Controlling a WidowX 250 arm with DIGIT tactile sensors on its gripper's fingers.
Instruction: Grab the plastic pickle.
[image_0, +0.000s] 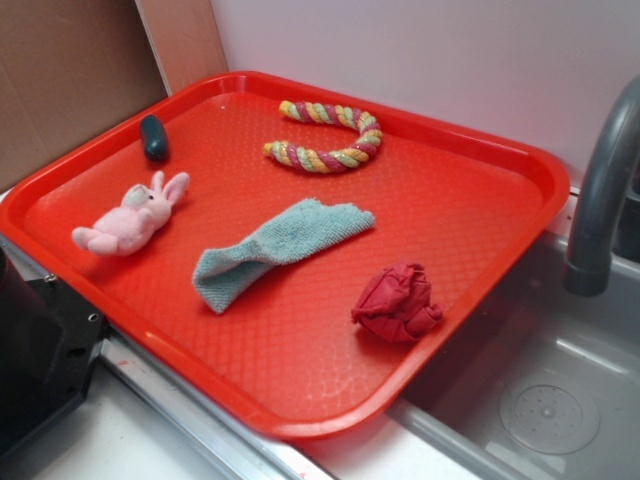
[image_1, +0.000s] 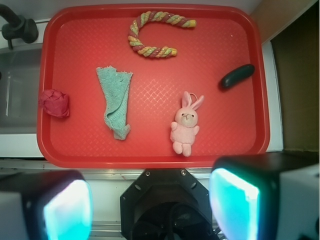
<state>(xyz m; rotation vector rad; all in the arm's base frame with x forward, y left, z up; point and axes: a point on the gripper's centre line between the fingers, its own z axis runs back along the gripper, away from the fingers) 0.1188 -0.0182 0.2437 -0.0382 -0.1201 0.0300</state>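
Observation:
The plastic pickle (image_0: 153, 137) (image_1: 237, 76) is a small dark teal-green capsule lying on the red tray (image_0: 300, 370) (image_1: 150, 152), near its far left corner in the exterior view and at the right side in the wrist view. My gripper (image_1: 150, 205) is high above the tray's near edge, over the robot base, open with a wide gap and nothing between its teal pads (image_1: 232, 202). The gripper itself does not show in the exterior view. The pickle lies well apart from the gripper.
On the tray lie a pink plush bunny (image_0: 130, 217) (image_1: 185, 124), a light teal cloth (image_0: 275, 245) (image_1: 116, 101), a crumpled red cloth (image_0: 398, 303) (image_1: 54, 103) and a striped rope toy (image_0: 325, 137) (image_1: 152, 32). A sink with a grey faucet (image_0: 600, 200) (image_1: 17, 25) adjoins the tray.

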